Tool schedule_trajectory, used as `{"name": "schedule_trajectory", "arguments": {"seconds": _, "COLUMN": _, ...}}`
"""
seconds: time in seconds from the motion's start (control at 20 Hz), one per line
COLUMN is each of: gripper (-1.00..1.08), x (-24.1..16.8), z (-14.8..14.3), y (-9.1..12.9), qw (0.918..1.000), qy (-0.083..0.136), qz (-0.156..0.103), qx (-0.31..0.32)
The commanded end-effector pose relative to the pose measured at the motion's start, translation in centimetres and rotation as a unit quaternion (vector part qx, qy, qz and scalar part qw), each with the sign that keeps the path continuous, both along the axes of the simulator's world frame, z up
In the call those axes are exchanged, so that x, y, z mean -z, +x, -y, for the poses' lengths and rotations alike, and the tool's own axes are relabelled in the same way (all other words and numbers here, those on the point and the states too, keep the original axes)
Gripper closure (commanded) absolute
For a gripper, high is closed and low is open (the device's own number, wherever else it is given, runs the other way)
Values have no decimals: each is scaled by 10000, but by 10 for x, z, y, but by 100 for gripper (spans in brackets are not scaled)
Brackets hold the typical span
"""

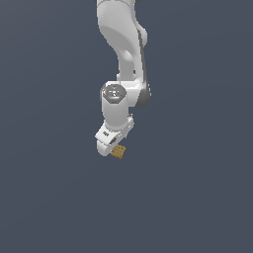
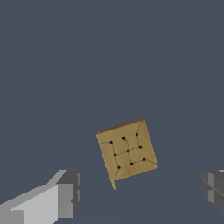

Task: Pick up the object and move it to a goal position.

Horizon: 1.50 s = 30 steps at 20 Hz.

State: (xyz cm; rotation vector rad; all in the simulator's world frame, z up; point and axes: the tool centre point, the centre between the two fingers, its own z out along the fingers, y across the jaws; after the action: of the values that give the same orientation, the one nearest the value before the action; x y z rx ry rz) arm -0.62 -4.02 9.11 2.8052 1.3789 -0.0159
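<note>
Open tool poised above the cracker-like block, not yet centred on it

The small flat tan-brown square block with dark dots and a faint grid is seen lying on the plain grey-blue table, just beside the white tool and partly tucked under it on the exterior view's right. In the wrist view the two fingertips are spread wide with nothing between them, and the block sits ahead of the line joining them rather than on it, its edges turned at a slant to that line. No long axis is offered by a square; a short shift and perhaps a wrist turn are judged necessary before descent. Open room is seen all around.
</note>
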Motion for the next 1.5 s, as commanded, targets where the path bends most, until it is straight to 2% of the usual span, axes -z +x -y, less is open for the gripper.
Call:
{"name": "schedule_trajectory", "arguments": {"seconds": 0.0, "gripper": -92, "x": 7, "z": 2, "y": -1, "qw": 9995, "qy": 18, "qz": -4, "qx": -327}}
{"name": "schedule_trajectory", "arguments": {"seconds": 0.3, "gripper": -92, "x": 19, "z": 5, "y": -3, "qw": 9955, "qy": 56, "qz": -7, "qx": -950}}
{"name": "schedule_trajectory", "arguments": {"seconds": 0.65, "gripper": -92, "x": 28, "z": 7, "y": -5, "qw": 9904, "qy": 85, "qz": -5, "qx": -1379}}
{"name": "schedule_trajectory", "arguments": {"seconds": 1.15, "gripper": -92, "x": 33, "z": 8, "y": -5, "qw": 9890, "qy": 93, "qz": -5, "qx": -1473}}
{"name": "schedule_trajectory", "arguments": {"seconds": 1.45, "gripper": -92, "x": 57, "z": 8, "y": -6, "qw": 9888, "qy": 92, "qz": -5, "qx": -1487}}
